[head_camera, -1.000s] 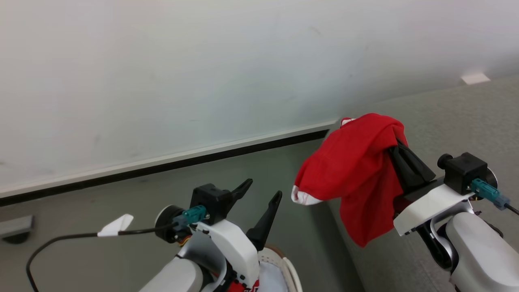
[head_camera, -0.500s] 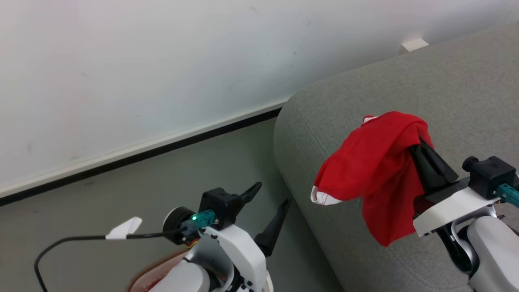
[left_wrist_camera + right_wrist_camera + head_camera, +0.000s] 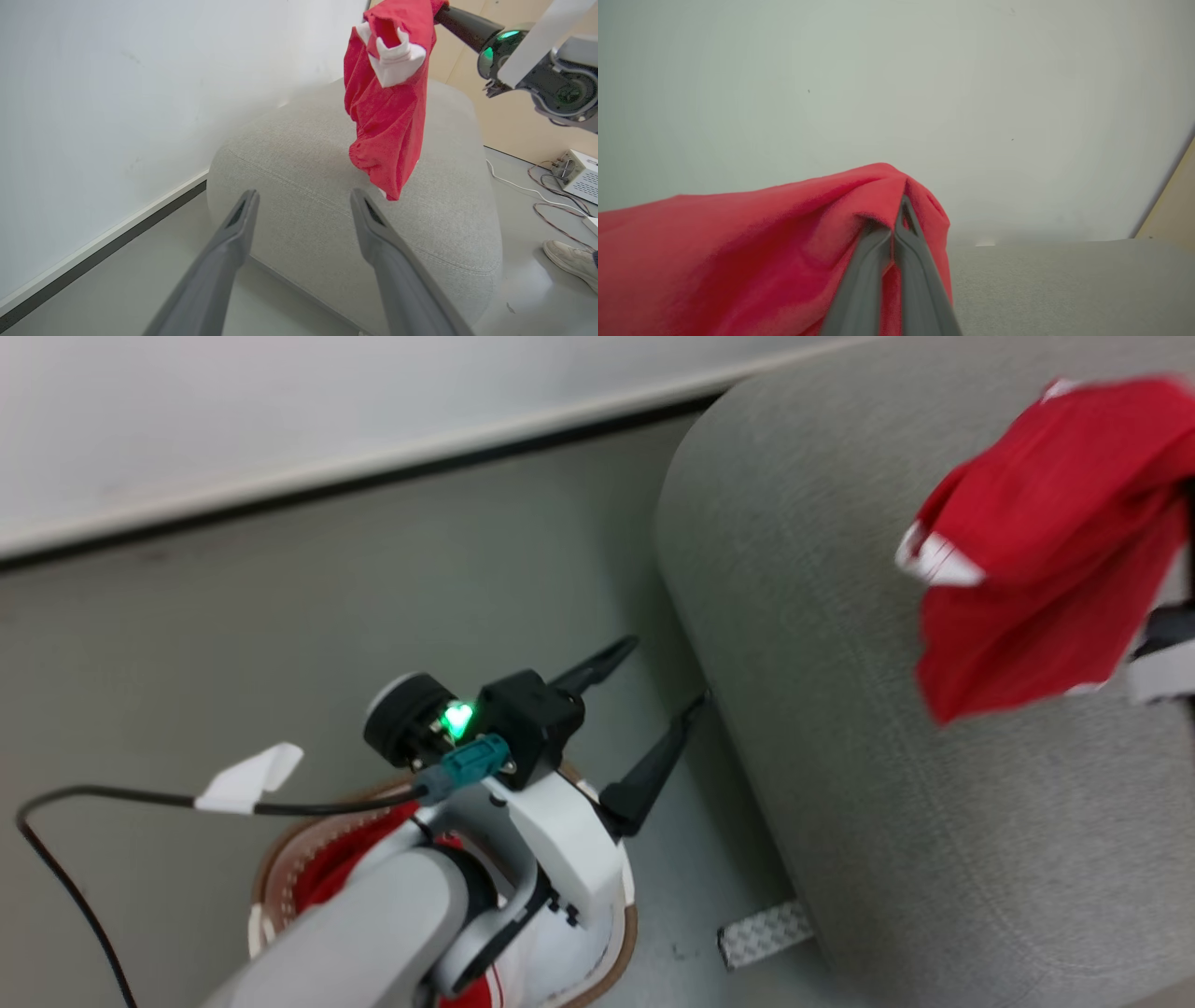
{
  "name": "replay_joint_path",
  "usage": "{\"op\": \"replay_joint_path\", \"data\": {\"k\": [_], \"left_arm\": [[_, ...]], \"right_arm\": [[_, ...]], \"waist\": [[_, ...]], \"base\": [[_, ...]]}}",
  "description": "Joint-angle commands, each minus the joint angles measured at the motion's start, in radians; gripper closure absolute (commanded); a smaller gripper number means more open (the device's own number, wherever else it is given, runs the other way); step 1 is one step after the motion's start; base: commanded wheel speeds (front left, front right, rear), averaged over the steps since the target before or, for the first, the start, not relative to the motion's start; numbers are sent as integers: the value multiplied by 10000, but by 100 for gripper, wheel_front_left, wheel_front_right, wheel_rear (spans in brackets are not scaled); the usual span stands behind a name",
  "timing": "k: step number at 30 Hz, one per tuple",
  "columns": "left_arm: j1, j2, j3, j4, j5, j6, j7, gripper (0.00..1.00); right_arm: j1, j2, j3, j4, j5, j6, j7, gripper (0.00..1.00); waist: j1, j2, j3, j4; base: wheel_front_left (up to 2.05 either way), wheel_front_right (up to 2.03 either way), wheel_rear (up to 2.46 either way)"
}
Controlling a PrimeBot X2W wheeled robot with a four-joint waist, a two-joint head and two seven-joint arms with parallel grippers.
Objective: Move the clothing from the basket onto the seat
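Gripping a red garment (image 3: 1036, 541) at upper right above the seat (image 3: 840, 728), the right claw (image 3: 900, 205) has not released it; the left claw (image 3: 665, 672) gapes empty; red clothing (image 3: 336, 868) lies in the basket (image 3: 264, 882), lower left.

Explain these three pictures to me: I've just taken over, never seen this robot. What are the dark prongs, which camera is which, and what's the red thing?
This is a wheeled robot with two arms; the dark prongs form the claw at each arm's end. One picture looks down from its head, the others look along each wrist. The left claw is open and empty; below that arm sits the basket with red cloth inside. The right claw is shut on a red garment with white trim, hanging above the grey seat; I cannot tell whether it touches.
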Motion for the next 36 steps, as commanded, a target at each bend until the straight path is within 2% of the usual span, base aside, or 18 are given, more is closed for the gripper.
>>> {"op": "replay_joint_path", "data": {"k": [1,9,13,19,20,21,22,30,36], "left_arm": [[-176,137,65,-82,200,-34,41,0],[-1023,668,553,-528,339,-177,-47,0],[-1028,759,683,-532,260,-233,-356,0],[-736,883,809,-265,100,-184,-673,0],[-666,906,825,-199,45,-174,-750,0],[-596,938,849,-142,23,-159,-801,0],[-518,978,883,-70,12,-132,-878,0],[204,1040,1024,499,-214,93,-1423,0],[841,858,1110,968,-414,353,-2056,0]], "right_arm": [[-394,-163,-218,17,-259,-24,31,100],[-2602,-546,-2835,750,-1797,-25,697,100],[-2990,-445,-4178,1726,-2769,-25,1009,100],[-2523,171,-5828,3079,-4109,-25,755,100],[-2440,297,-5981,3223,-4291,-25,661,82],[-2385,420,-6139,3355,-4369,-25,596,57],[-2285,551,-6160,3503,-4542,-25,563,0],[-1376,1039,-6064,3624,-4874,-25,140,0],[-131,1208,-5526,2543,-4744,-25,-108,0]], "waist": [[-2,0,1381,720],[-2,0,3349,1537],[-2,0,3673,1806],[-2,0,3619,1932],[-2,0,3546,1911],[-2,0,3460,1878],[-2,0,3369,1837],[-2,0,2102,1572],[-2,0,880,1615]], "base": [[0,0,0],[0,0,0],[0,0,0],[0,0,0],[0,0,0],[0,0,0],[0,0,0],[0,0,0],[0,0,0]]}}
